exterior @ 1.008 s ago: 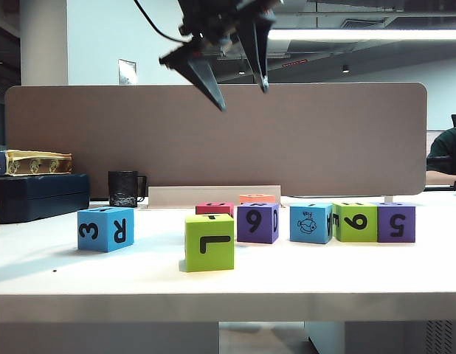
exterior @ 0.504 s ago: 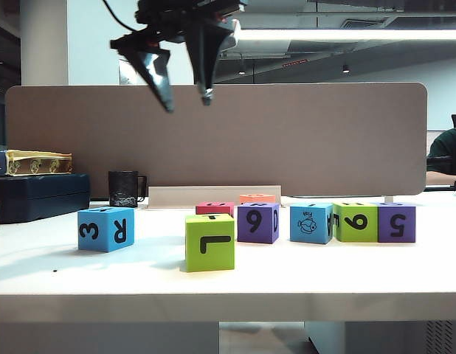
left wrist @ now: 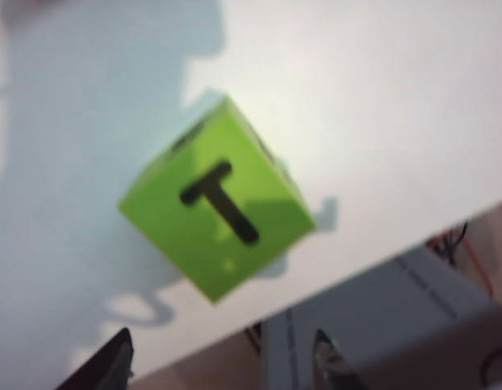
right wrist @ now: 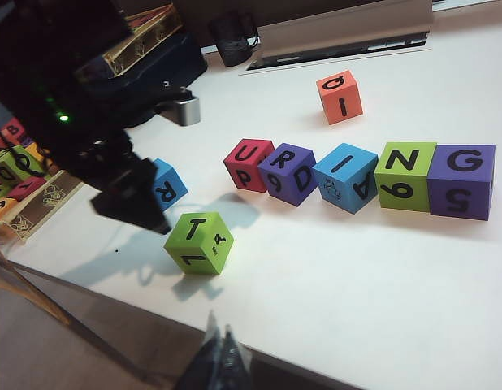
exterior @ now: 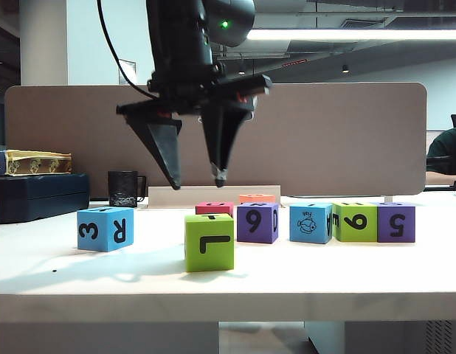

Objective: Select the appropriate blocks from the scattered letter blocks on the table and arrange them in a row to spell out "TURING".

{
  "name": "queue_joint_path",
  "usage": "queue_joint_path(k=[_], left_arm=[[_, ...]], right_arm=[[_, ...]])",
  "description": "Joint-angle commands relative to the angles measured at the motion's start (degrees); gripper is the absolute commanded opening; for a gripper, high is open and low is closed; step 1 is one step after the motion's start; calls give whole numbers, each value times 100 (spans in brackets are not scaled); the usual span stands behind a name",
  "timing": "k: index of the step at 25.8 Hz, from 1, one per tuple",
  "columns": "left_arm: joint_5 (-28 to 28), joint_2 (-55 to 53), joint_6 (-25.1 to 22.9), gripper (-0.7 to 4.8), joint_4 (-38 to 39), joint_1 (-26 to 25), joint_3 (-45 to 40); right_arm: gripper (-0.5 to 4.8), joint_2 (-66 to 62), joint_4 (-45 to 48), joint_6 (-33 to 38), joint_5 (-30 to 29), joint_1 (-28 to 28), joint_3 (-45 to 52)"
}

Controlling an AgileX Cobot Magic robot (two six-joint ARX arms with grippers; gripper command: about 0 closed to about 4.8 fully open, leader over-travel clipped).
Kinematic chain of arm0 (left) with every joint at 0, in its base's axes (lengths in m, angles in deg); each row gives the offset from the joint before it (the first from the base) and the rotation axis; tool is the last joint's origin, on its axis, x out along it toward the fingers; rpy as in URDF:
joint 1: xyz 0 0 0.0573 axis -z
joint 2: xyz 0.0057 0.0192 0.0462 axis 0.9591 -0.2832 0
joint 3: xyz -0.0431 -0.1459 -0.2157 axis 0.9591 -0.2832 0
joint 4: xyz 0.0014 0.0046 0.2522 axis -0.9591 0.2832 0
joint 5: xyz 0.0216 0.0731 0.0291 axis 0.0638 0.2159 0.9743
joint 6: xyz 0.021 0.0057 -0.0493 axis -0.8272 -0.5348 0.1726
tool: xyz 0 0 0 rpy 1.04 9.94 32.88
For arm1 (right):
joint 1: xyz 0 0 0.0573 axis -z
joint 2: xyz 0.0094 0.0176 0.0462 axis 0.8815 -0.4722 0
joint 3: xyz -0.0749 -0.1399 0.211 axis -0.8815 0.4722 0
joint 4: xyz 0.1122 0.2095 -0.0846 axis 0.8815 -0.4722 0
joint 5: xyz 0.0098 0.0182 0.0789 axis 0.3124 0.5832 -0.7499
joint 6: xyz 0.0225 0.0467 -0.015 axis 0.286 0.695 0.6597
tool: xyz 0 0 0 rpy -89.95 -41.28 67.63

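A lime green letter block with a black T (left wrist: 214,230) (exterior: 209,242) (right wrist: 199,242) stands alone near the front of the table (exterior: 324,273). My left gripper (exterior: 198,183) (left wrist: 222,335) hangs open just above it, fingers pointing down, holding nothing. Behind it, blocks stand in a row: magenta U (right wrist: 248,164), purple R (right wrist: 288,173), blue I (right wrist: 345,176), green N (right wrist: 406,175), purple G (right wrist: 461,180). My right gripper (right wrist: 218,341) is shut and empty over the table's near edge.
A blue block with R (exterior: 105,228) sits left of the green one, and an orange block (right wrist: 339,96) lies behind the row. A black mug (exterior: 125,188), a dark case (exterior: 36,195) and the divider panel (exterior: 324,140) stand at the back. A tray of spare blocks (right wrist: 15,162) is far left.
My left gripper has come down from high above the table, shifting a little left, to just over the green T block. Its jaws have narrowed slightly. The blocks have not moved.
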Motion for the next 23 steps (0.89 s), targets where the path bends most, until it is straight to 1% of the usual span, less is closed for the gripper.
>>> queue_joint_path(k=[1,2,3,5,6,7,11,18,23], left_arm=[[118,33,376,279,-348,0,-144],[188,33,463,296,-339,0,-181],[262,33,522,327,-332,0,-210],[369,33,706,404,-310,0,-260],[369,33,769,432,-286,0,-273],[372,33,852,476,-243,-2,-280],[354,22,1220,479,-420,0,-280],[337,-52,1655,479,-675,0,-282],[308,-286,1720,479,-704,0,-284]], right_arm=[[-1,-9,72,-11,-59,0,-33],[-1,-9,72,-13,-111,0,-33],[-1,-9,74,-13,-146,0,-33],[-1,-9,76,-13,-142,2,-33],[-1,-9,76,-13,-144,2,-33],[-1,-9,74,-13,-144,0,-33],[-1,-9,74,-13,-144,0,-33],[-1,-9,74,-13,-142,0,-33],[-1,-9,74,-13,-144,0,-33]])
